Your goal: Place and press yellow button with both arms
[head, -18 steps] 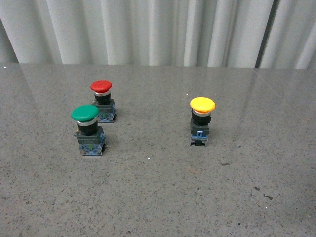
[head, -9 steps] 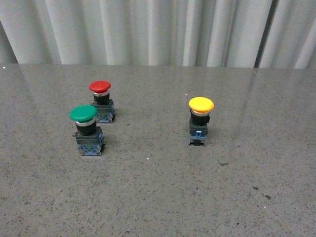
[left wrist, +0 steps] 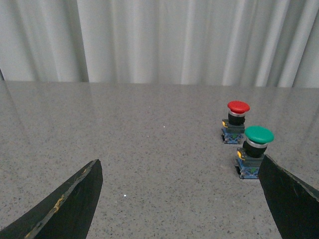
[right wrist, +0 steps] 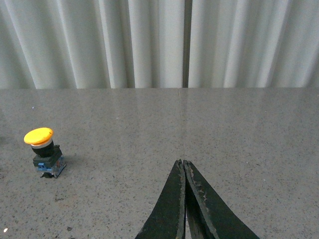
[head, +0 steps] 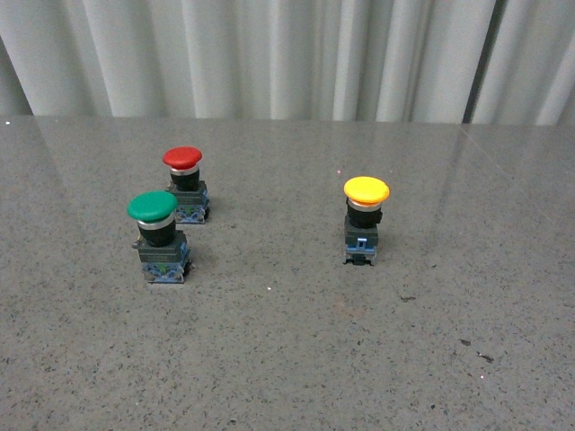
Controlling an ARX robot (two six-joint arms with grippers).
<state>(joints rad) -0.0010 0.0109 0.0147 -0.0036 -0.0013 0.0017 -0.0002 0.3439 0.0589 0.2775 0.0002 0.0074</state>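
The yellow button (head: 366, 220) stands upright on the grey table, right of centre in the front view. It also shows in the right wrist view (right wrist: 43, 152), far off to one side of my right gripper (right wrist: 182, 162), which is shut and empty. My left gripper (left wrist: 179, 167) is open and empty, its black fingers (left wrist: 75, 199) wide apart above bare table. Neither arm shows in the front view.
A green-capped button (head: 159, 237) and a red-capped button (head: 186, 184) stand at the left of the speckled grey table (head: 287, 341). Both show in the left wrist view, green (left wrist: 254, 155) next to one finger, red (left wrist: 235, 121) behind it. A white curtain (head: 269, 54) hangs behind.
The view shifted very slightly between one second ago and half a second ago; the buttons have not moved on the table.
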